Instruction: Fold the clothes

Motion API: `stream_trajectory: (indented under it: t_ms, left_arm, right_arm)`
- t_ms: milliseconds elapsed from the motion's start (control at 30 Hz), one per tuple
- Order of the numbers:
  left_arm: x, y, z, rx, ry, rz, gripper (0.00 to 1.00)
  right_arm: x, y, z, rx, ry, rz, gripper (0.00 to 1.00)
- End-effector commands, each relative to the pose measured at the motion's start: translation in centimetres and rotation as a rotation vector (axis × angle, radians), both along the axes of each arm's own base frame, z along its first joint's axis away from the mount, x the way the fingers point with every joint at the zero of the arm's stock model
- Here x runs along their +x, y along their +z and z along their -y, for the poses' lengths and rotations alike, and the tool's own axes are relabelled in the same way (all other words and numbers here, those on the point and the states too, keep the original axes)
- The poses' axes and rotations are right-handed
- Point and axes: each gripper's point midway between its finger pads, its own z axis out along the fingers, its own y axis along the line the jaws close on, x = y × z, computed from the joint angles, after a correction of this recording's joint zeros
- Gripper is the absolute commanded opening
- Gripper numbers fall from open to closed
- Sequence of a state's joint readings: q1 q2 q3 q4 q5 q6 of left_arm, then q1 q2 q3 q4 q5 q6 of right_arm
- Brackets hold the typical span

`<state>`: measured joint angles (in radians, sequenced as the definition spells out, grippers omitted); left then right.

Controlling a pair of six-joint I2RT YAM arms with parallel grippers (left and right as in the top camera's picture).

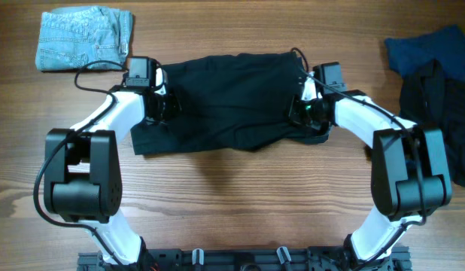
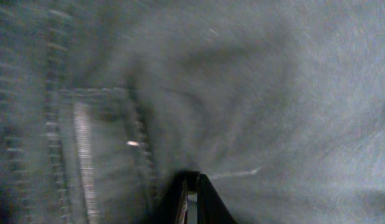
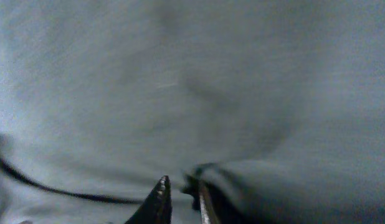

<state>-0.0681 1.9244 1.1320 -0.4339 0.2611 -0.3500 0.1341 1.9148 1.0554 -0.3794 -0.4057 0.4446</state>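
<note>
The black shorts (image 1: 225,98) run lengthwise between my grippers; the left gripper (image 2: 191,180) clenches its near end; the right gripper (image 3: 181,182), I cannot tell.

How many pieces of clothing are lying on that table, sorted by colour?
Black: 2, the black shorts in the middle and a black garment at the right
Dark blue: 1, the dark blue garment at the top right
Pale blue: 1, the denim shorts at the top left
Total: 4, unless the right-hand heap hides more
</note>
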Motion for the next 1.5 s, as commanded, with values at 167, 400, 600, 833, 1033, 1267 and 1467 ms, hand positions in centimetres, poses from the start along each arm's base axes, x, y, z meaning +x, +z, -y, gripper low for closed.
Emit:
stream_trajectory:
  t_ms: [167,400,600,833,1033,1267,1467]
  left_arm:
    - [-1.4,-2.6,-7.6,0.186,0.161,-0.08,0.1]
    - [-0.3,3.0,-7.7,0.181,0.173,0.051,0.09]
    - [0.1,11.1,-7.7,0.17,0.19,0.247,0.11]
    - [0.0,14.5,-5.4,0.112,0.138,0.336,0.17]
    - [0.3,13.3,0.8,-0.012,-0.023,0.325,0.16]
    - [-0.2,9.5,6.4,-0.048,-0.103,0.242,0.07]
    - [0.6,6.1,7.3,-0.087,-0.081,0.181,0.04]
  right_arm:
    - [-3.2,-4.0,8.4,-0.314,-0.179,-0.17,0.14]
    - [-4.6,-3.2,9.5,-0.366,-0.242,-0.22,0.06]
    - [-2.8,3.0,9.6,-0.338,-0.301,-0.058,0.06]
    - [-1.5,14.2,7.1,-0.238,-0.281,0.286,0.19]
    - [-0.2,17.7,1.2,-0.084,-0.068,0.464,0.47]
    - [2.3,13.9,-5.5,0.195,0.154,0.438,0.36]
    - [4.6,10.7,-9.4,0.36,0.277,0.364,0.33]
